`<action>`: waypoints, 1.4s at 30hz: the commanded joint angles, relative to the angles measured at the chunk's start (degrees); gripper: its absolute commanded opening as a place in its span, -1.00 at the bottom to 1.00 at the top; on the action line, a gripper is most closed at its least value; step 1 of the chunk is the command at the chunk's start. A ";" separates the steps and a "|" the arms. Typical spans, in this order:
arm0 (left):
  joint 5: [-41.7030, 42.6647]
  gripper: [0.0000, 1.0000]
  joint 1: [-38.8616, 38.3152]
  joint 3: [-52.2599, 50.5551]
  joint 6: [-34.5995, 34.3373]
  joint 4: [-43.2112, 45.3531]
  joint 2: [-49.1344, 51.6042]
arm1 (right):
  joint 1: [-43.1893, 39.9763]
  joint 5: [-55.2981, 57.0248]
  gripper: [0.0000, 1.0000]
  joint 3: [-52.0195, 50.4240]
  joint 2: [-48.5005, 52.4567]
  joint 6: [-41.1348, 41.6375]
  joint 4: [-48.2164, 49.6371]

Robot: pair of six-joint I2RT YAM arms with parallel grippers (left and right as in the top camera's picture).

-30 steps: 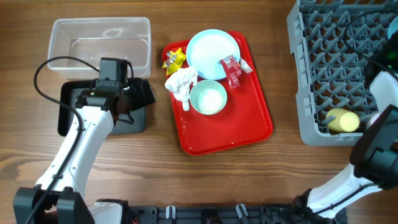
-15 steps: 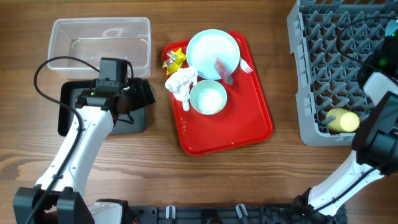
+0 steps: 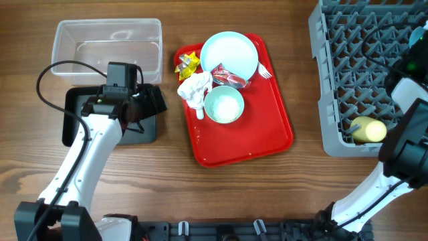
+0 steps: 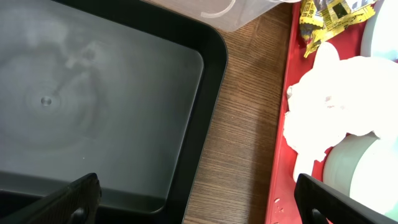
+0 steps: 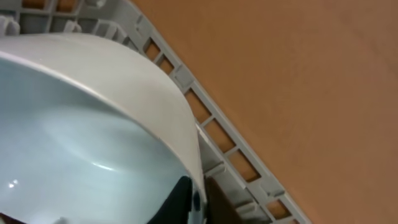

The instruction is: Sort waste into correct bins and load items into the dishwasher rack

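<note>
Two notes: my left gripper (image 4: 199, 194) gapes over black tray (image 4: 106, 93), right gripper (image 5: 198, 200) pinches bowl (image 5: 81, 130) rim at rack (image 5: 225, 147) edge.

Overhead: bright, even light, short soft shadows. Left wrist: crumpled white napkin (image 4: 329, 106) blown out; shallow black rectangular tray (image 4: 93, 106) dully sheened. Right wrist: pale blue bowl (image 5: 81, 137) very close, soft-focus.

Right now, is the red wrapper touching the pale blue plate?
Touching. The overhead view shows the red wrapper lying across the lower rim of the pale blue plate, overlapping it with no gap.
</note>
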 commanded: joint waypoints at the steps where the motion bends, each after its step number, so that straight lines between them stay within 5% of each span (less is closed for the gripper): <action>1: -0.74 1.00 0.33 0.90 -0.79 0.17 0.66 | 0.68 0.09 -0.51 0.42 2.14 0.85 -1.75; 13: -0.74 1.00 0.33 0.90 -0.79 0.17 0.66 | 8.00 0.44 -0.22 0.42 1.25 10.67 -17.35; 24: -0.76 1.00 0.33 0.90 -0.79 0.17 0.66 | 12.68 -1.77 0.44 0.42 -2.27 20.55 -28.74; 30: -0.76 1.00 0.33 0.90 -0.79 0.17 0.66 | 12.79 -15.98 0.69 0.44 -9.18 25.81 -34.56; 38: -0.74 1.00 0.33 0.90 -0.79 0.17 0.66 | 12.83 -25.51 0.78 0.44 -17.33 27.76 -38.84; 42: -0.76 1.00 0.33 0.90 -0.79 0.17 0.66 | 12.83 -50.90 0.75 0.44 -21.51 27.91 -45.72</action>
